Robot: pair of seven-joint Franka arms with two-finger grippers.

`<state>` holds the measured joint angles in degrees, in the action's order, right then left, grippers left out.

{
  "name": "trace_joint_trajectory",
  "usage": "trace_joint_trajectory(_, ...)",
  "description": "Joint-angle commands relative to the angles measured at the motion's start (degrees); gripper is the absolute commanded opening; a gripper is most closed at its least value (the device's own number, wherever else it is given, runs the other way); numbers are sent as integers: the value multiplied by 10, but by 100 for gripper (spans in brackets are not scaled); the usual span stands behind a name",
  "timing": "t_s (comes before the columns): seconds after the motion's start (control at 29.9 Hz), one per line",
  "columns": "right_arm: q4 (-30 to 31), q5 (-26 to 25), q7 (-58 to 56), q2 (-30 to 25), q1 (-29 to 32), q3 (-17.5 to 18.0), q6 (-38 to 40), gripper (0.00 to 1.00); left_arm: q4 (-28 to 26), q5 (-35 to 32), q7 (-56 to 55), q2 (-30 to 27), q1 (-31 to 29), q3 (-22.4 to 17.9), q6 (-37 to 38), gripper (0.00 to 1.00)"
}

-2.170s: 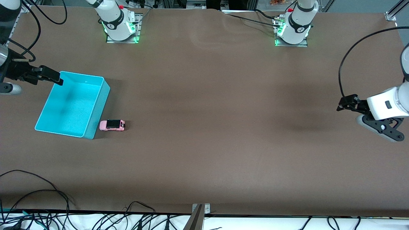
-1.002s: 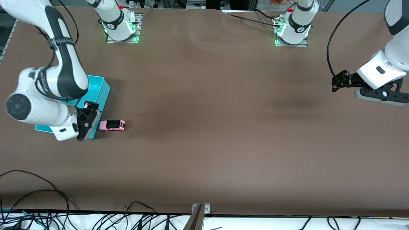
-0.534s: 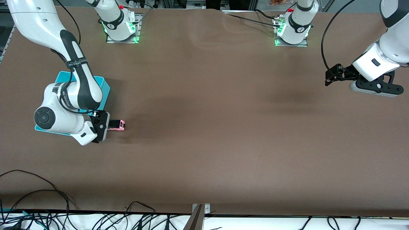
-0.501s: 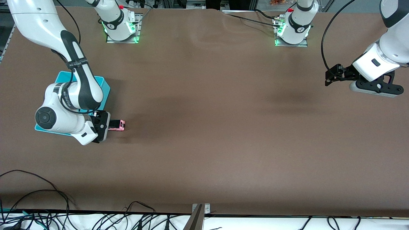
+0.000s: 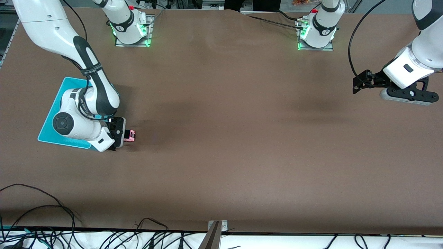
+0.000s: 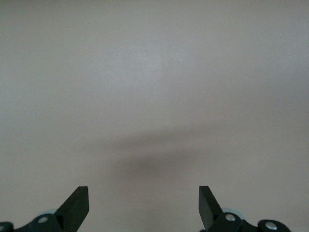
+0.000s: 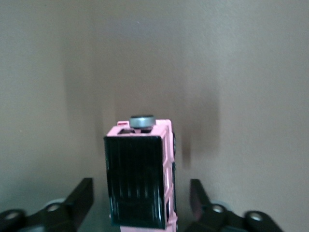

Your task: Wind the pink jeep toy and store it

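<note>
- The right hand (image 5: 119,135) had swung over from the turquoise bin (image 5: 52,119) and straddled the pink jeep toy (image 5: 129,135) on the table (image 5: 242,138), fingers still apart.
- The grasp looked imminent.
- The left hand (image 5: 358,84) waited, released, over the left arm's end.

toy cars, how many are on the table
1. The pink jeep toy sits on the table beside the turquoise bin, between the open fingers of the right hand. The arm hides much of the bin's inside.

Even overhead light, soft shadows; wrist views blurry.
</note>
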<state>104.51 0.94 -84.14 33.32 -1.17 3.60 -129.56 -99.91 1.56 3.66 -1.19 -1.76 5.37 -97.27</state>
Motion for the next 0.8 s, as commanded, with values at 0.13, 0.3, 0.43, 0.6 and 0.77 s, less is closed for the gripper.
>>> trace_joint_trajectory(0.13,14,6,-34,-20,3,11,-10,8,64,2,-4,-2,-25,-6,43,100)
trace_joint_trajectory(0.3,9,5,-36,-30,1,12,-8,7,71,1,-5,-2,-25,-6,45,100)
trace_joint_trajectory(0.43,-3,2,-29,-51,-1,34,-7,7,76,1,-3,1,-25,-6,45,100)
trace_joint_trajectory(0.6,-11,2,-24,-87,-1,40,19,7,76,1,-2,3,-25,-6,45,100)
trace_joint_trajectory(0.77,-20,6,-22,-128,2,29,86,7,76,-1,-2,5,-21,-3,45,100)
